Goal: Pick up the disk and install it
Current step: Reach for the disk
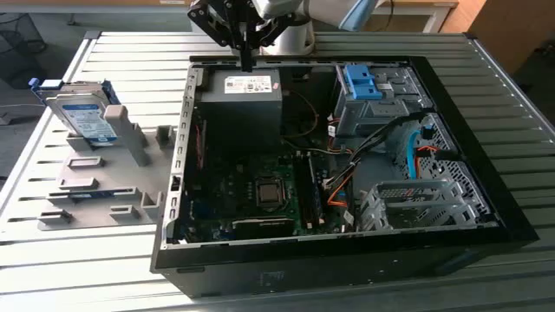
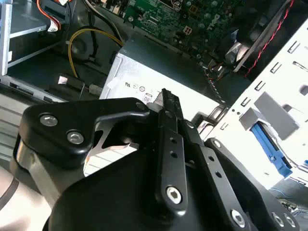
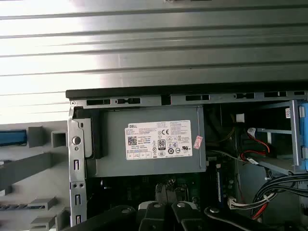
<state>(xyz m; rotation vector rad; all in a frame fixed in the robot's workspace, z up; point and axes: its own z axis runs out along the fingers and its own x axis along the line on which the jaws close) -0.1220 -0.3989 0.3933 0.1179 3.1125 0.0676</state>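
Hovers above the case (image 1: 184,162), gripper (image 1: 247,65) pressed together, empty, well apart from the disk (image 1: 82,117); may clip case wall travelling low

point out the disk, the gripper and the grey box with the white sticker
disk (image 1: 87,120): exterior view, on its white-and-blue label
gripper (image 1: 246,64): exterior view, at its closed fingertips
grey box (image 3: 147,142): first wrist view, on its white sticker

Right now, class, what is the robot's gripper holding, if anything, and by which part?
Nothing. The gripper hangs over the computer case, jaws together and bare; the disk stands in the gray rack, apart from it.
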